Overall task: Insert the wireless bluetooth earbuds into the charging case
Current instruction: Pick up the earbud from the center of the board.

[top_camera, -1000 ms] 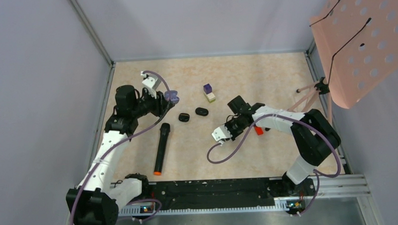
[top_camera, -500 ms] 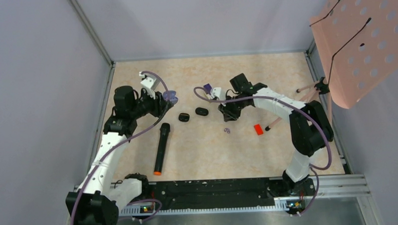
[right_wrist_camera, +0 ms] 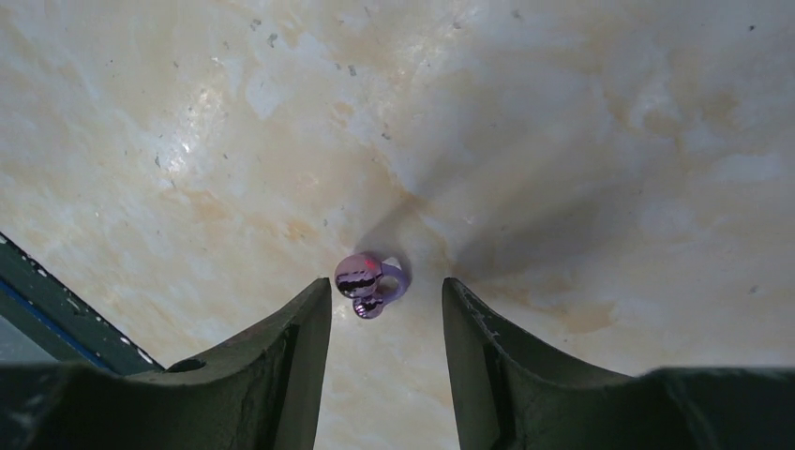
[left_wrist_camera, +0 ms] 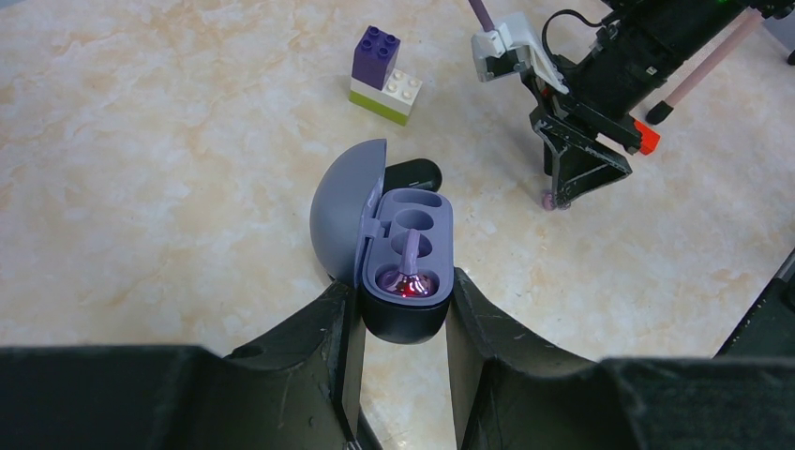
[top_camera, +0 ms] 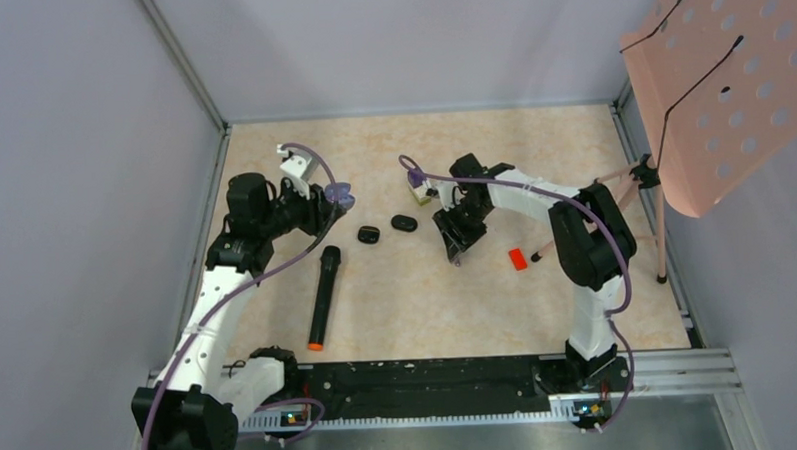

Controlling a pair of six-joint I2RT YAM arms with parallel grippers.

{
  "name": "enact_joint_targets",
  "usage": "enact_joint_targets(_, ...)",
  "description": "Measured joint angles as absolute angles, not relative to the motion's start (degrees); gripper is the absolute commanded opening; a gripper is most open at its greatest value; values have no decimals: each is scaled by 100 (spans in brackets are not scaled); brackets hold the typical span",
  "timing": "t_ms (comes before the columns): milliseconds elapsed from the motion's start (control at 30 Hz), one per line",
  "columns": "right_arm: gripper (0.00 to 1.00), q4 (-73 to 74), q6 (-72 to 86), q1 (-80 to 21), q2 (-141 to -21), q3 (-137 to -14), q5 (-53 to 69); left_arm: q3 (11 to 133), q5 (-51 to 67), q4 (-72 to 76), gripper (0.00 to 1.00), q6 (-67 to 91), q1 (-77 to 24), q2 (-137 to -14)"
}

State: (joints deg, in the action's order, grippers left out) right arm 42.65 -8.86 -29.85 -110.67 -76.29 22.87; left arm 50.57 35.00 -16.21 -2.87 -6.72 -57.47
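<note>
My left gripper [top_camera: 336,199] [left_wrist_camera: 401,300] is shut on the open charging case [left_wrist_camera: 405,244], grey-purple inside with a dark base, and holds it above the table. One shiny purple earbud [left_wrist_camera: 408,278] sits in its near well with a red light on; the far well is empty. A second purple clip-shaped earbud [right_wrist_camera: 361,278] lies on the table between the open fingers of my right gripper [right_wrist_camera: 386,286] [top_camera: 457,255], close to the left finger. It also shows in the left wrist view [left_wrist_camera: 547,199].
Two small black oval pieces [top_camera: 368,234] [top_camera: 403,223] lie mid-table. A black microphone [top_camera: 322,296] lies left of centre. A purple and white brick stack [left_wrist_camera: 384,75] stands at the back. A red piece [top_camera: 517,260] and a pink music stand [top_camera: 720,84] are on the right.
My right arm has turned its wrist and is low over the purple earbud on the table. My left gripper and the case have barely moved.
</note>
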Motion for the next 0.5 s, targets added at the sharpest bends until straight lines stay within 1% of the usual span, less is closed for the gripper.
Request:
enact_joint_targets(300, 41, 4289, -609, -3225, -11236, -7817, 1946, 5057, 3454, -1673, 0, -276, -639, -5725)
enact_joint_targets(500, 45, 4309, -591, -3592, -11222, -7832, 1638, 5057, 3437, -1675, 0, -276, -628, -5710)
